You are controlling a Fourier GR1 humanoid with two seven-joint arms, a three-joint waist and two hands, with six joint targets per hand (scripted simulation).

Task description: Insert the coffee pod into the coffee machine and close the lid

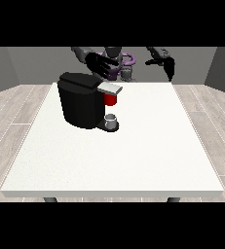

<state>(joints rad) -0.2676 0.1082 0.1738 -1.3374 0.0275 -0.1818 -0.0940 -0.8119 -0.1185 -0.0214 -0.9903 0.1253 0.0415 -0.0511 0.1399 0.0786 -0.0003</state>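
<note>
While I watch from across the large white desk [133, 165], the black boxy coffee machine [80, 104] stands left of centre, a red thing at the machine [110, 99] under its grey lid [110, 88]. A grey thing [111, 120] sits on its base. The robot hand at the view's left [100, 63] spreads straight fingers above the machine; the robot hand at the view's right [166, 64] hangs relaxed, well apart.

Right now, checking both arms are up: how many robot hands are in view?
2: one hand at the view's left, above the coffee machine; another hand at the view's right.
</note>
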